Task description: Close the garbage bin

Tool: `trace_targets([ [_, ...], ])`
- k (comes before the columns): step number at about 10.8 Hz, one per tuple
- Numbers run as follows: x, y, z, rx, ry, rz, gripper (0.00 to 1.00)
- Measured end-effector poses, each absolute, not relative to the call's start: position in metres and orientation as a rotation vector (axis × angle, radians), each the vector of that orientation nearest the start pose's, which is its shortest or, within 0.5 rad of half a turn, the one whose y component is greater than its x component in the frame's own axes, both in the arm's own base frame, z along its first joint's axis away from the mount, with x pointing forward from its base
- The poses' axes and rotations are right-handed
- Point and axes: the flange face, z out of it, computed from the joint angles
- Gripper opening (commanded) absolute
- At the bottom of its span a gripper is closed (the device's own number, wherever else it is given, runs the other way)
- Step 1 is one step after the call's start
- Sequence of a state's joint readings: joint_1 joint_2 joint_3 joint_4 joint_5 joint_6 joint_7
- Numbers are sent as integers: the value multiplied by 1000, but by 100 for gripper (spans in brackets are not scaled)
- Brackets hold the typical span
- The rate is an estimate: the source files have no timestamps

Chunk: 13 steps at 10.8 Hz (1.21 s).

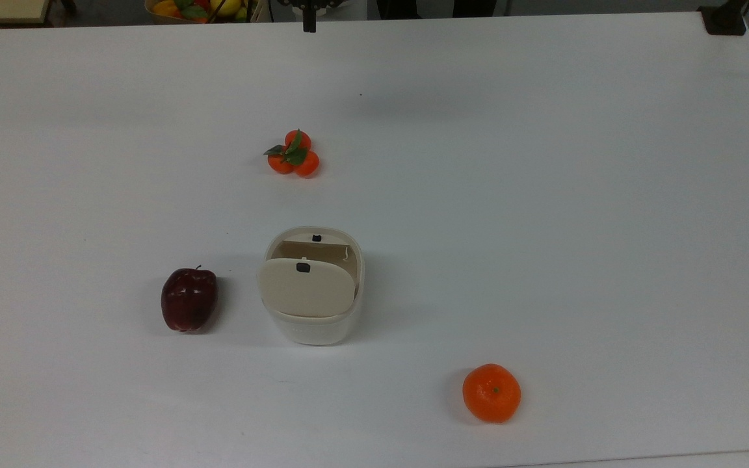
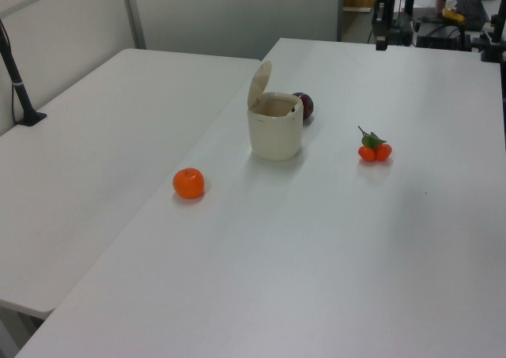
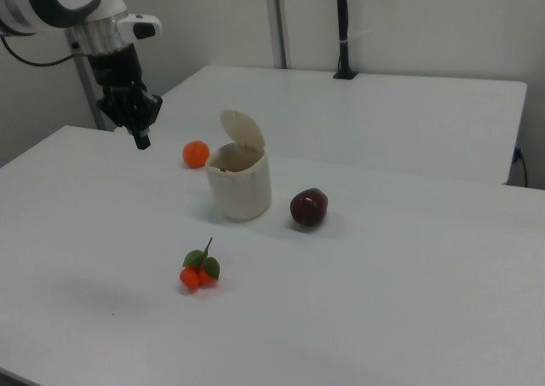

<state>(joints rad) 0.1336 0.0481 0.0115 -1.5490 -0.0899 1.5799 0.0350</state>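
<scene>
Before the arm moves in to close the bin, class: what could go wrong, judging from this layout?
1. The garbage bin looks light and its lid stands upright, so a sideways push might tip or slide it rather than fold the lid down.
2. The apple sits close beside the bin and could get knocked.
3. The gripper hovers far off, so a misjudged approach is possible.

Matt cream plastic garbage bin (image 1: 313,311) with smooth beige lid (image 1: 306,287); glossy dark-red apple (image 1: 188,299); dimpled orange (image 1: 491,392); smooth matt white table (image 1: 543,195).
</scene>
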Motion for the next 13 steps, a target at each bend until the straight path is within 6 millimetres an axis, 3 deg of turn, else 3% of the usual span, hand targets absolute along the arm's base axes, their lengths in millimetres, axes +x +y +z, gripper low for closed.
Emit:
trace_targets([
  [2, 572, 74, 604, -3225, -182, -11, 0],
  [5, 599, 67, 591, -3215, -160, -152, 0],
  [8, 632, 63, 591, -3175, -31, -411, 0],
  [13, 682, 53, 575, -3036, 116, -835, 0],
])
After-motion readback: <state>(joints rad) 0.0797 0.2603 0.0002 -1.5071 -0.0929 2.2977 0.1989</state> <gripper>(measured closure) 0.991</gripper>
